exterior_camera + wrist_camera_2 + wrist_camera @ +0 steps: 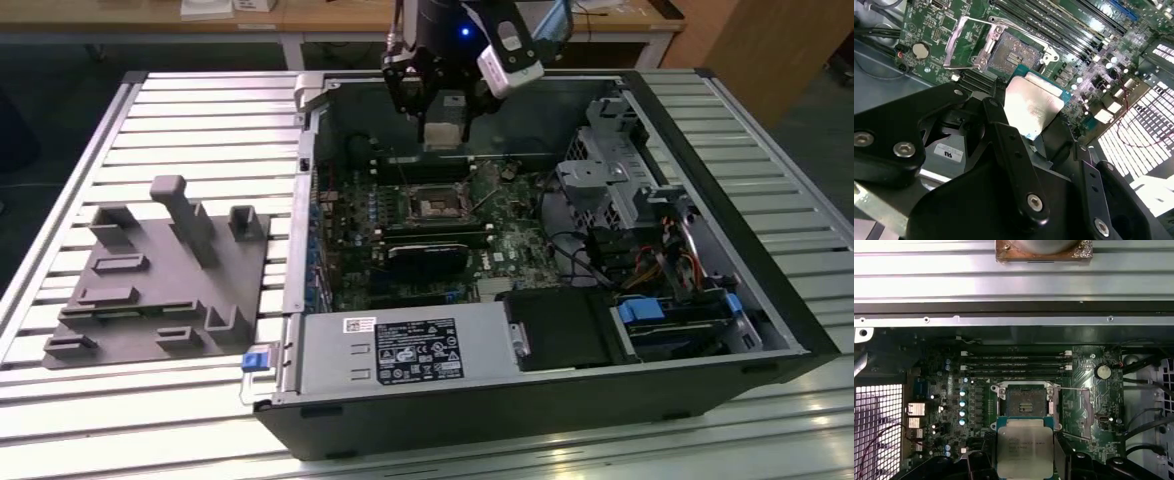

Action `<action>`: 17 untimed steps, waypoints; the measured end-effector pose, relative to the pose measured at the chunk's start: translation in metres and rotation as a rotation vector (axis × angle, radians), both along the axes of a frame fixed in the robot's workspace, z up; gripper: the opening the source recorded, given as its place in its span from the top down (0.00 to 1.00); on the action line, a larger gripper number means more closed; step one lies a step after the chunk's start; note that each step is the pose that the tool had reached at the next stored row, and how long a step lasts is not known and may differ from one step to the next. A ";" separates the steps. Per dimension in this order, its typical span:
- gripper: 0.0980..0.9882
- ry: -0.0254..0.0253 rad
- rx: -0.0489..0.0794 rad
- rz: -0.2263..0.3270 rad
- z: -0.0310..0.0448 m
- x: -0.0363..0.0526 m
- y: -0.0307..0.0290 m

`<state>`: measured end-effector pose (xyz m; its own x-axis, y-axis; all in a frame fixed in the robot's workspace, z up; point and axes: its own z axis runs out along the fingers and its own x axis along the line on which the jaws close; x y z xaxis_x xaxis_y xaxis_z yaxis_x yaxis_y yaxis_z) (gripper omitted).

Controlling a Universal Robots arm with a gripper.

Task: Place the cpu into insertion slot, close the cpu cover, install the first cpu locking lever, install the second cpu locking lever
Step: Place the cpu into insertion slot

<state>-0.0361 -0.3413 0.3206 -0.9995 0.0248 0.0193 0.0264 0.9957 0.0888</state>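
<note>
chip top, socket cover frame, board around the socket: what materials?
Top of chip: metal lid, dull grey, matte, soft glare. The cover frame: thin bare metal, silvery, probably steel, bright edge highlights. The board: green coated laminate, apparently fibreglass, dotted with solder points.

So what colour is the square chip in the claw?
The cpu is silver-grey on top with a green edge, clearest in the second wrist view.

Exterior view looks down from afar; close wrist views share the insertion slot (1011, 52) (1024, 401).
</note>
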 end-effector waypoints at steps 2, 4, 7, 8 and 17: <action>0.50 0.0001 0.000 0.000 -0.0035 0.0000 0.0000; 0.50 -0.0012 0.000 0.000 -0.0074 0.0000 0.0000; 0.50 -0.0034 0.000 0.000 -0.0127 -0.0002 0.0000; 0.50 -0.0038 0.000 0.000 -0.0146 -0.0003 0.0000; 0.50 -0.0039 0.000 0.000 -0.0309 -0.0003 0.0006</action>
<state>-0.0363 -0.3408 0.2897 -0.9996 0.0248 0.0154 0.0260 0.9957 0.0888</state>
